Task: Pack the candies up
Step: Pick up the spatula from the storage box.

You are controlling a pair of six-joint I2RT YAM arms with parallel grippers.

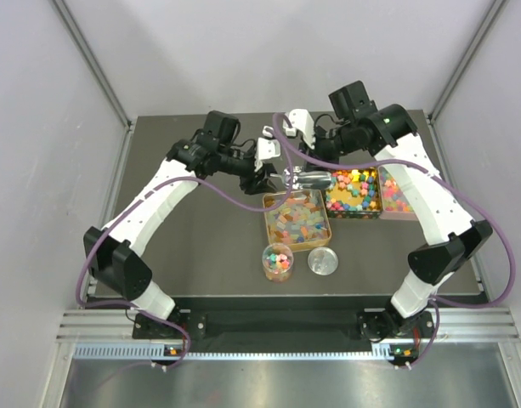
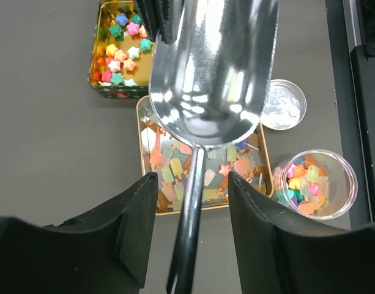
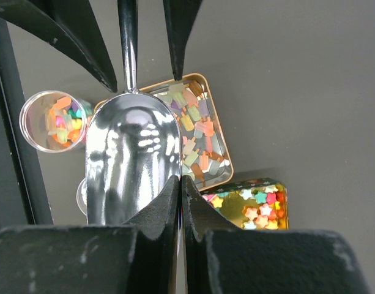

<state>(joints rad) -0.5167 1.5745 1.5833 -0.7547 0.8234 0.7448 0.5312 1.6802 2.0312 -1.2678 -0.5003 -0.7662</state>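
An empty silver scoop (image 1: 311, 180) hangs over the tins. My right gripper (image 3: 181, 187) is shut on the rim of its bowl (image 3: 132, 159). My left gripper (image 2: 192, 202) is open, its fingers (image 2: 129, 214) standing either side of the scoop's handle (image 2: 190, 220) with a gap on both sides. Candies fill the tins below: popsicle-shaped pieces in the orange-rimmed tin (image 1: 296, 219) and coloured stars in the gold tin (image 1: 353, 191). A clear jar (image 1: 277, 262) near the front holds mixed candies (image 2: 306, 180).
A round silver lid (image 1: 323, 262) lies right of the jar. A pink tin (image 1: 396, 195) of candies stands at the far right of the row. The dark table ends in a metal rail (image 1: 277, 323) at the front.
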